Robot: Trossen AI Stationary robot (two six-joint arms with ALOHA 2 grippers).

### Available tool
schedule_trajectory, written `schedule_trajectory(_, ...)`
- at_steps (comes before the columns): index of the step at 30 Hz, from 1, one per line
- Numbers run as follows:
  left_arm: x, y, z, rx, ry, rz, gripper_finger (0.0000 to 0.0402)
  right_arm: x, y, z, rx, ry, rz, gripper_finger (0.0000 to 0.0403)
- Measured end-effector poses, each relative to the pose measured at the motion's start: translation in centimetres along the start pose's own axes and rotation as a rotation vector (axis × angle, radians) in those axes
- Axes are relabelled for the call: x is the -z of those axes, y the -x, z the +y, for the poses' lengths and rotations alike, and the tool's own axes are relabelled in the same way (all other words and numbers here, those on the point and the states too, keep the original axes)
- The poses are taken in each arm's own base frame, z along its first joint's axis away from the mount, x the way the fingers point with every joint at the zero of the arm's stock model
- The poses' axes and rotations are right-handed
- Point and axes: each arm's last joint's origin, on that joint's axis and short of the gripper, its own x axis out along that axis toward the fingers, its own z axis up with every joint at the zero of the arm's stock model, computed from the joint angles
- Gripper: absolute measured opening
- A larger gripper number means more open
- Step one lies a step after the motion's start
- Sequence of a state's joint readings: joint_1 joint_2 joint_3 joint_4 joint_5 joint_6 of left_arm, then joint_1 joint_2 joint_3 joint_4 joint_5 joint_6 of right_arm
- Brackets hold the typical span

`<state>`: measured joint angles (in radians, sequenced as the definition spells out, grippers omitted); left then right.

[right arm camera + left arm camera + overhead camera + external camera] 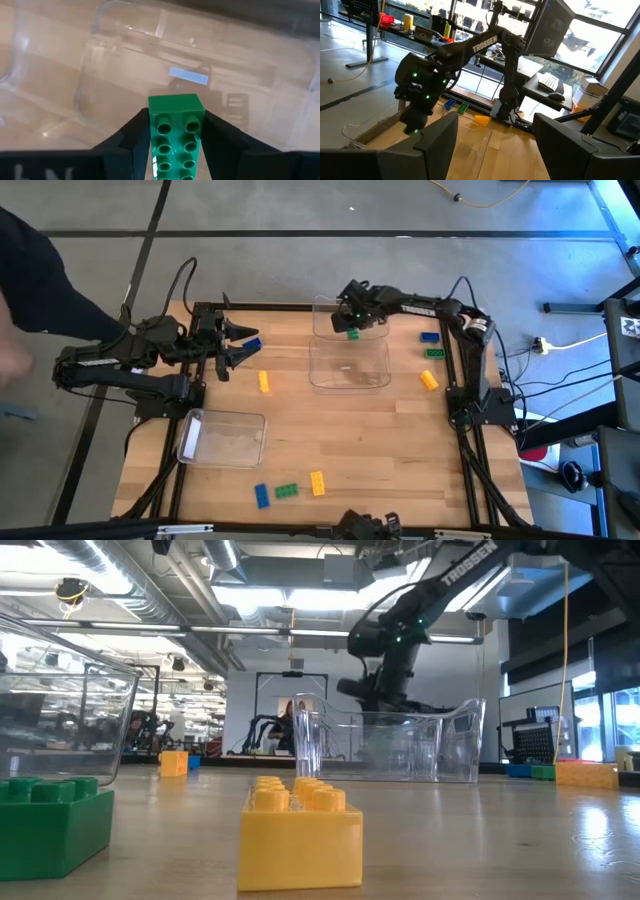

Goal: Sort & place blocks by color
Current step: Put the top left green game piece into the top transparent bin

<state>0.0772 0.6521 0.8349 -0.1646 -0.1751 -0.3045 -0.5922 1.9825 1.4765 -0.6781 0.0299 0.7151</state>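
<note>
Because the right hand (pixel 352 330) pinches a green block (pixel 176 131) lengthwise between its two fingers, studs up, the block hangs straight over the far clear bin (pixel 378 308), which looks like a drop into that bin being lined up. The right wrist view shows only bare clear plastic and a small label under the block, so that bin looks empty, though reflections hide some of its floor. A second clear bin (pixel 385 366) sits just nearer, touching or almost touching the first; I see nothing in it. A third bin (pixel 222 437) lies on the left half of the bench (pixel 340 450), also with no block visible inside.

The left hand (pixel 238 345) waits at the left edge, fingers spread, high above the bench, with a blue block (pixel 251 344) lying on the bench far below its tips.

All other blocks still lie loose on the bench: a yellow block (pixel 263 382) near the middle; blue (pixel 430 337), green (pixel 435 353) and yellow (pixel 429 380) by the right arm's base; and blue (pixel 261 495), green (pixel 286 491) and yellow (pixel 317 483) in a row at the near edge. Sorting seems barely begun.
</note>
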Motion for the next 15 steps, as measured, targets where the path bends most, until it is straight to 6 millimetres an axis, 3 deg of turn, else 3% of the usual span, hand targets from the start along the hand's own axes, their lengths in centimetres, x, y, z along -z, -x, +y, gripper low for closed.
schedule_trajectory(15, 0.00, 0.00, 0.00, 0.000, 0.000, 0.000, 0.0250, 0.18, -1.09, 0.09, -0.003, -0.141, -0.004, 0.0169)
